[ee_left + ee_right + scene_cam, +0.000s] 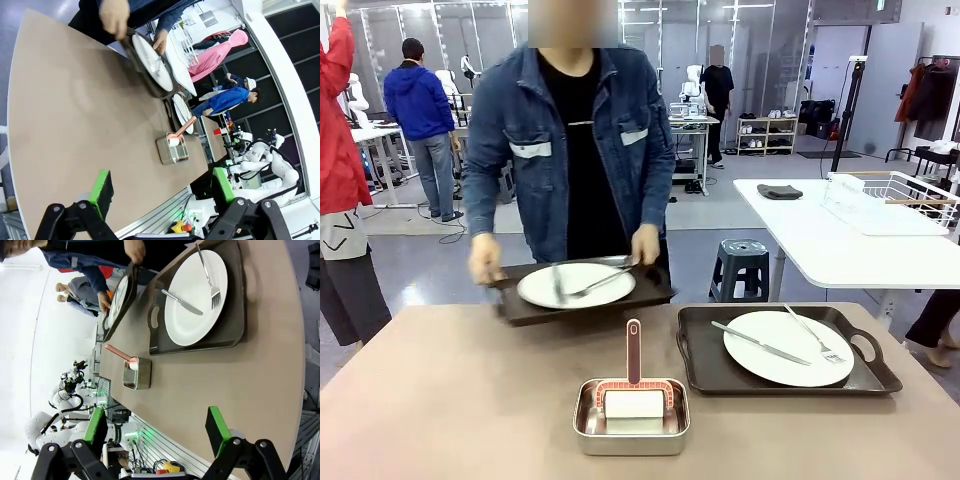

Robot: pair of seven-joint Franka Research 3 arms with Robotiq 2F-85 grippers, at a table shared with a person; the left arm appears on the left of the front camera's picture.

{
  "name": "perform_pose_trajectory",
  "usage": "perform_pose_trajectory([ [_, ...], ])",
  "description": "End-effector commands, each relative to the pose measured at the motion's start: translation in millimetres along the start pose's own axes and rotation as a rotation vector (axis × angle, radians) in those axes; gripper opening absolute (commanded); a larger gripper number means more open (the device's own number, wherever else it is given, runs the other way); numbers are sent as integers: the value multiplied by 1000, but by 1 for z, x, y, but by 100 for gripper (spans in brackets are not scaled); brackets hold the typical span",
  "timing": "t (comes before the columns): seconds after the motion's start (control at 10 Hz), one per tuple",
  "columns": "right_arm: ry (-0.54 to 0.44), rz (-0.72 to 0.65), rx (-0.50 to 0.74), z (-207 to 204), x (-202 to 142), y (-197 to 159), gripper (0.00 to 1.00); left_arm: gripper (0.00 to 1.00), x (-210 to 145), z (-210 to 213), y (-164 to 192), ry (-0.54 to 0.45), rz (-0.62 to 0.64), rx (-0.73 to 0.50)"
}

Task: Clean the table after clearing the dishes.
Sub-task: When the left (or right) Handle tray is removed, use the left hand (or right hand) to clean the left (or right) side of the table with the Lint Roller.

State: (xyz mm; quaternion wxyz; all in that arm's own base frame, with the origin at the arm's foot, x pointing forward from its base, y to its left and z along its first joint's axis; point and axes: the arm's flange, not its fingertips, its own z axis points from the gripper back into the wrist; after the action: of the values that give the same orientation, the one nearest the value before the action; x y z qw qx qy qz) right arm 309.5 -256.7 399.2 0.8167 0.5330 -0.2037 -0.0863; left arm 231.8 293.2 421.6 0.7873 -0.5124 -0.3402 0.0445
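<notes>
Front view, from the robot's side: the table (440, 400), a broad beige-brown top, carries one dark brown tray (698, 372) lying flat at about 3 o'clock. On this tray rests a round white plate (788, 358) with a knife (760, 343) and a fork (810, 335) laid across it.

At 12 o'clock, over the far edge, a person in a denim jacket grips a second tray (655, 288). One hand (485, 262) is at its 9 o'clock end and the other hand (645, 243) is at its 3 o'clock end. This second tray is tilted and bears its own plate (600, 297) with cutlery on it.

At 6 o'clock, near the robot-side edge, stands a small steel pan (582, 425). It holds a cleaning tool (633, 352) with a white head, and its red handle points toward 12 o'clock.

Left wrist view: the left gripper (161, 184) hangs above the table, its green-padded fingers (102, 186) spread wide, well apart from the pan.

Right wrist view: the right gripper (155, 426) hangs above the table's near side, its fingers (216, 424) likewise spread and touching no object.
</notes>
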Motion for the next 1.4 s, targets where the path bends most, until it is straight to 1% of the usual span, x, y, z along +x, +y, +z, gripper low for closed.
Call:
perform_pose_trajectory([
  [0.0, -4, 4, 10, 2, -1, 4, 100, 100, 0, 3, -1, -9, -7, -12],
  [0.1, -4, 4, 10, 2, -1, 4, 100, 100, 0, 0, 0, 0, 0, 0],
  [0.2, -4, 4, 10, 2, -1, 4, 100, 100, 26, -15, -34, 49, -101, 67],
  [0.3, -4, 4, 10, 2, -1, 4, 100, 100, 62, -47, -77, 124, -203, 117],
  [0.4, -4, 4, 10, 2, -1, 4, 100, 100, 95, -94, -125, 236, -317, 192],
  [0.5, -4, 4, 10, 2, -1, 4, 100, 100, 117, -165, -181, 380, -500, 265],
  [0.6, -4, 4, 10, 2, -1, 4, 100, 100, 126, -232, -230, 488, -634, 268],
  [0.7, -4, 4, 10, 2, -1, 4, 100, 100, 124, -299, -273, 617, -744, 290],
  [0.8, -4, 4, 10, 2, -1, 4, 100, 100, 112, -356, -306, 758, -843, 308],
  [0.9, -4, 4, 10, 2, -1, 4, 100, 100, 93, -414, -334, 883, -935, 313],
  [1.0, -4, 4, 10, 2, -1, 4, 100, 100, 76, -459, -348, 979, -998, 327],
  [1.1, -4, 4, 10, 2, -1, 4, 100, 100, 56, -497, -352, 1078, -1048, 342],
  [1.2, -4, 4, 10, 2, -1, 4, 100, 100, 34, -528, -350, 1154, -1076, 322],
  [1.3, -4, 4, 10, 2, -1, 4, 100, 100, 9, -551, -338, 1228, -1103, 331],
])
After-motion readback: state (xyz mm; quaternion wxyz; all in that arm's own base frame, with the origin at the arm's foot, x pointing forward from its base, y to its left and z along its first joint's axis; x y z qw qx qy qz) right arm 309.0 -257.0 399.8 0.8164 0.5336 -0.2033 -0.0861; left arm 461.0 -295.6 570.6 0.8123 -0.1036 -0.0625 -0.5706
